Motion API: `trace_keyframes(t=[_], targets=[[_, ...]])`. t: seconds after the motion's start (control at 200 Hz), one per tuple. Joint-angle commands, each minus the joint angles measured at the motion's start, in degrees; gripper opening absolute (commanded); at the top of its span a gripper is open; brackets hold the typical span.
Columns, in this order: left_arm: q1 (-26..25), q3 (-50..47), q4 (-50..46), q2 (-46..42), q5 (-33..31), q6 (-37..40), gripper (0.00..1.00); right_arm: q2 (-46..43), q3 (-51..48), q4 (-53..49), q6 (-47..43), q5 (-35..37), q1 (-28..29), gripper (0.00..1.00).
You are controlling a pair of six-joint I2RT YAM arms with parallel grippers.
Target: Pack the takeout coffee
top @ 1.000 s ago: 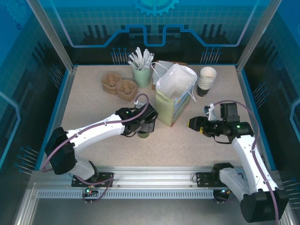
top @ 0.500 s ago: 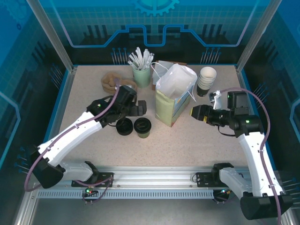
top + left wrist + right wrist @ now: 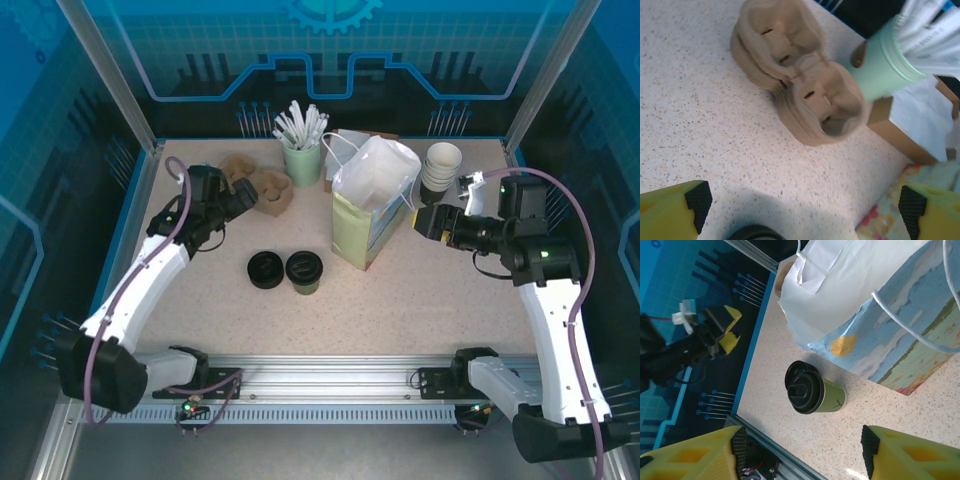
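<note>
Hidden: the paper bag (image 3: 372, 205) has white paper bunched at its mouth, so its inside can't be read. A brown box (image 3: 362, 136) behind it is mostly covered.
Cut off: in the left wrist view a dark curved rim (image 3: 752, 234) is clipped by the bottom edge, and I can't tell what it is.
Blur: the sticks in the mint cup (image 3: 301, 157) smear into pale streaks in the left wrist view.
Coffee cup: the coffee cup (image 3: 304, 271), green with a black lid on, stands on the counter (image 3: 200, 300) just left of the bag and outside it. A black lid (image 3: 266, 269) sits right beside it (it could be a second cup, hard to say).
Left end effector: the left end effector (image 3: 243, 198) is spread wide with nothing between the fingers (image 3: 696, 200), hanging over the brown cup carriers (image 3: 262, 185).
Right end effector: the right end effector (image 3: 428, 222) is parted and empty, just right of the bag and below the stack of paper cups (image 3: 441, 168).
Surface: speckled beige counter with a blue rim and a metal rail (image 3: 330, 375) along the near edge.
Room: blue printed panels all round, on a metal frame.
Change: the left arm has swung off the coffee cup, back and left to the carriers, leaving the cup uncovered. The right arm has pulled up toward the paper cups.
</note>
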Motion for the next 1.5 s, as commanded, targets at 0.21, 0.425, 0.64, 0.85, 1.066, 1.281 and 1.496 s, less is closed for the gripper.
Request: trace_keyframes(t=[0.21, 0.425, 0.64, 0.85, 1.066, 1.281, 1.496], targets=[[5.7, 3.7, 12.1, 15.9, 15.2, -6.3, 0.85, 3.1, 0.0, 2.2, 0.0, -2.6, -1.0, 0.62], [6.0, 9.5, 12.8, 24.5, 18.9, -6.7, 0.72, 4.1, -0.5, 2.5, -0.5, -2.4, -1.1, 0.61], [5.9, 11.3, 14.1, 28.2, 19.4, -7.5, 0.63, 4.9, -1.1, 2.5, -1.0, -2.4, -1.1, 0.6], [5.9, 11.8, 14.0, 29.4, 18.9, -7.5, 0.62, 5.2, -1.1, 2.5, -1.2, -2.2, -1.1, 0.6], [6.0, 11.9, 14.3, 30.2, 19.0, -7.7, 0.62, 5.3, -1.7, 2.6, -1.2, -2.3, -1.2, 0.6], [5.9, 12.2, 14.5, 30.6, 18.7, -7.6, 0.62, 5.2, -1.6, 2.3, -1.4, -2.2, -1.3, 0.6], [5.9, 13.2, 14.8, 31.4, 19.2, -7.8, 0.62, 5.2, -1.6, 2.2, -1.5, -2.2, -1.6, 0.6]])
